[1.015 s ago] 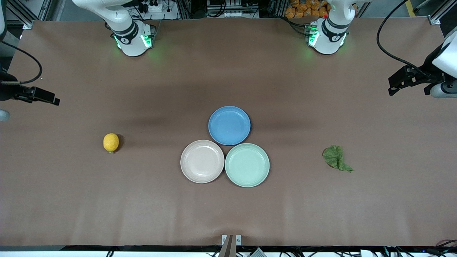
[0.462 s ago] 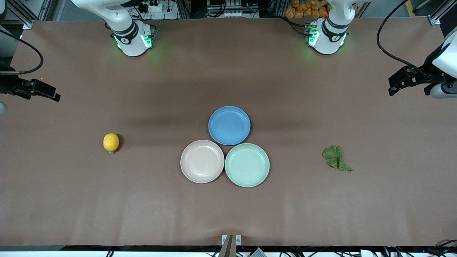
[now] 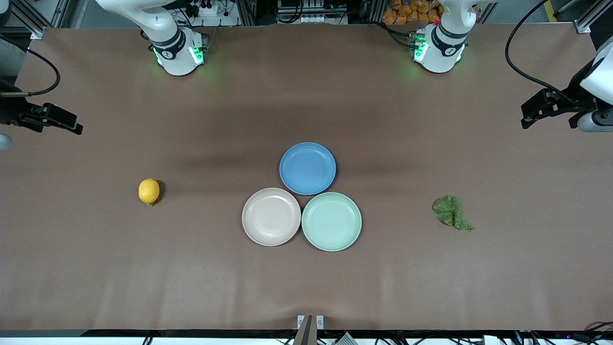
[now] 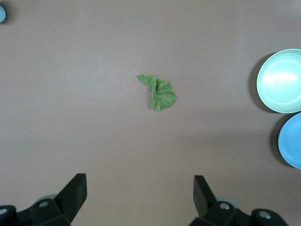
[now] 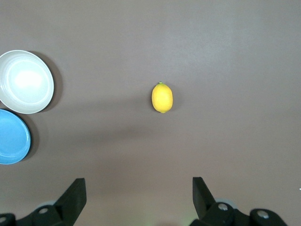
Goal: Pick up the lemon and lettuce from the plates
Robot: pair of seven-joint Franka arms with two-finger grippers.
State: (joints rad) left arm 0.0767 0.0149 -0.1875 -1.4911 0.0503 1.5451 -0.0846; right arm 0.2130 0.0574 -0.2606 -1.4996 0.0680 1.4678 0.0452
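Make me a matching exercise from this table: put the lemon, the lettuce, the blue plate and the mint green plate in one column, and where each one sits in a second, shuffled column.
Things:
1. lemon
2. lettuce
3. blue plate
4. mint green plate

Places:
A. touching the beige-pink plate, on its side toward the left arm's end
B. bare table, toward the right arm's end
C. farthest plate from the front camera
D. bare table, toward the left arm's end

Pairs: 1-B, 2-D, 3-C, 4-A
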